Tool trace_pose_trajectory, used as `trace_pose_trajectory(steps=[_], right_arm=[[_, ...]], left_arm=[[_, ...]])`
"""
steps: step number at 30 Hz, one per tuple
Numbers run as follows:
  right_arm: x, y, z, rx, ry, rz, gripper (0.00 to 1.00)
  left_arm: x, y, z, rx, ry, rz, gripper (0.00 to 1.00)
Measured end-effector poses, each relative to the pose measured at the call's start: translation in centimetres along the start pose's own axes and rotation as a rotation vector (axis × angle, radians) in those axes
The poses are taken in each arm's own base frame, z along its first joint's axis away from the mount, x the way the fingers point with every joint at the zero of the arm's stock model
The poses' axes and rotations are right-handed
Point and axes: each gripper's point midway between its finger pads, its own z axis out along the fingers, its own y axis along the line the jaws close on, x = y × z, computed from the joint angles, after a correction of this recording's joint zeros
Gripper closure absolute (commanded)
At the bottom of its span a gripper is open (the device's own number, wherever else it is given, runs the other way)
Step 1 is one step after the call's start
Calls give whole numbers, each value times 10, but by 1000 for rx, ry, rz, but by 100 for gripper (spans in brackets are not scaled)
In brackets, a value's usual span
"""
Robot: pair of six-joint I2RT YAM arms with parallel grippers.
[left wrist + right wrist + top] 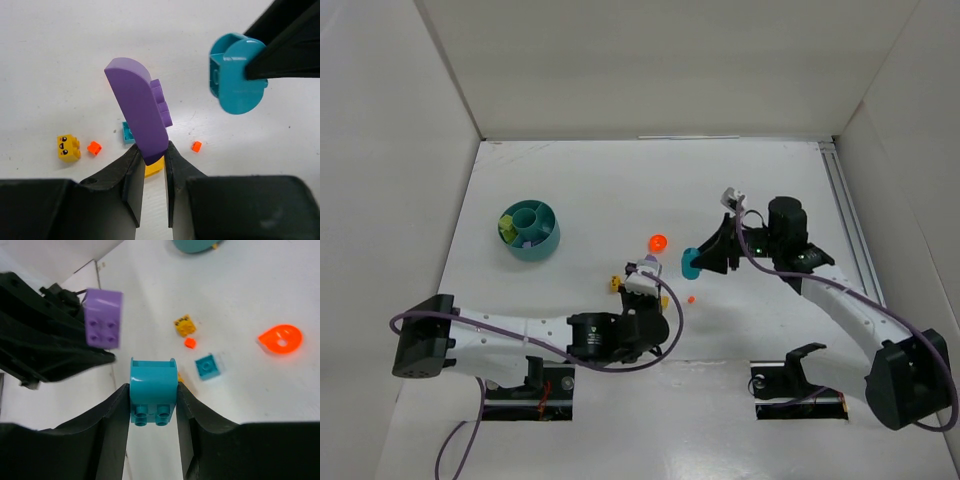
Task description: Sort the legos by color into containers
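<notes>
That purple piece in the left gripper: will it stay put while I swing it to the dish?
Likely rigid plastic, so no bending. The left gripper pinches only one end of the purple piece, which sticks out tilted, so it may pivot or slip. Its curved face looks smooth; move gently.

Teal dish (192,244) cut off by the right wrist view's top edge; purple block (103,317) blurred there; 1 yellow piece (154,169) largely hidden behind the left gripper (154,148)
</notes>
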Motion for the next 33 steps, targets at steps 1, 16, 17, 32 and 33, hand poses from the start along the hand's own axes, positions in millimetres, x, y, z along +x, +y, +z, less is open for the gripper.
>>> trace_pose_trajectory(steps=[1,16,17,32,33], right_arm=[[2,-8,-5,20,-6,9,85],[114,-121,-71,488,259,102,81],[118,-125,-76,524,285,95,78],[133,-166,-116,822,448,-12,36],[136,-166,-118,834,466,-11,32]], left_arm=[[-2,2,-1,-5,-5,-13,100],[-23,74,50,-127,133,-238,100],[-32,74,48,-114,141,-264,100],[-83,170,44,-221,272,-649,100],[-83,178,44,-233,275,-669,100]])
